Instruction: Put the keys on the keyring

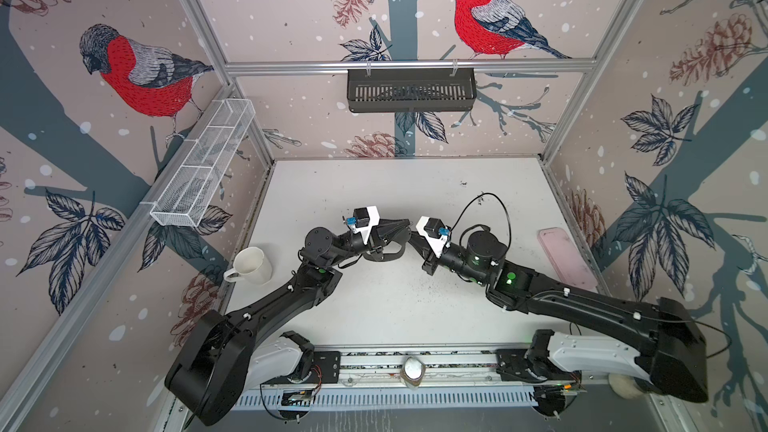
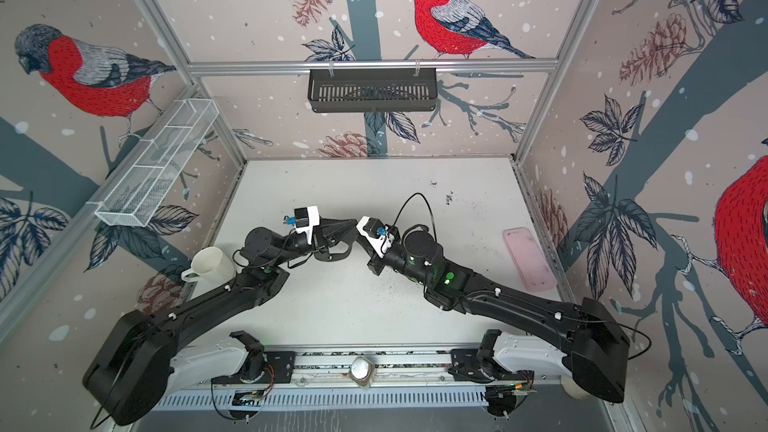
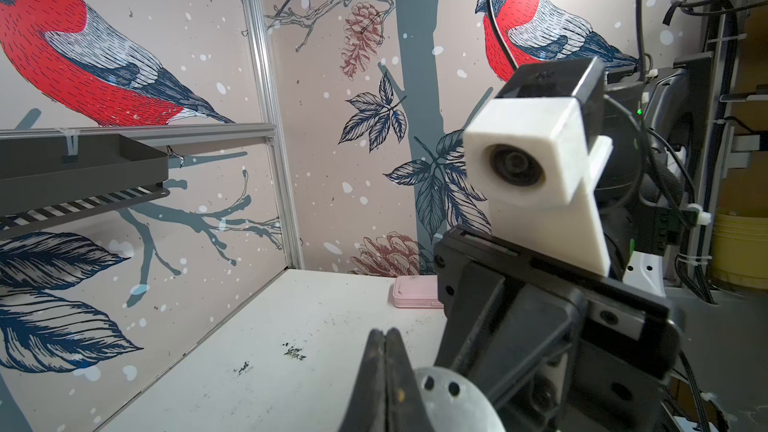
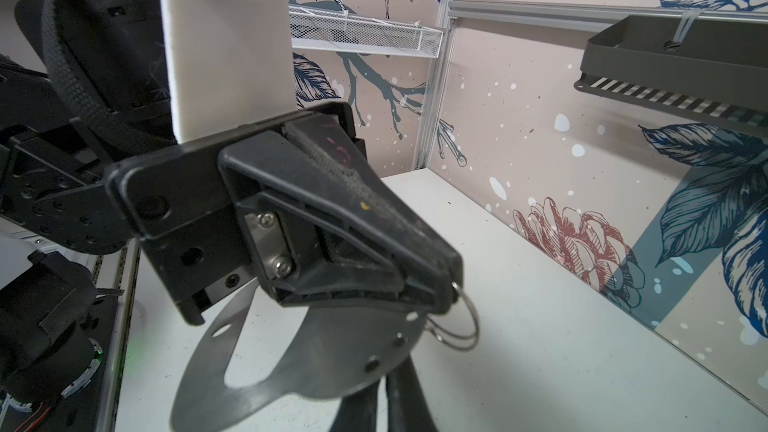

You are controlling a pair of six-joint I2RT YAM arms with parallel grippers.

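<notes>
Keyring [image 4: 316, 351] rings [image 4: 461, 322] show only from right wrist

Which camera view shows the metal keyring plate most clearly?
The right wrist view: the keyring plate shows its handle cut-out, small holes and wire rings, with the left gripper shut on its edge. The left wrist view shows only a grey corner. In both top views the grippers hide most of it.

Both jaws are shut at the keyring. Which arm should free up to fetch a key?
Left, tentatively: the left gripper only pinches the keyring at its wire rings, while the right gripper grips its far edge. No key in view.
</notes>
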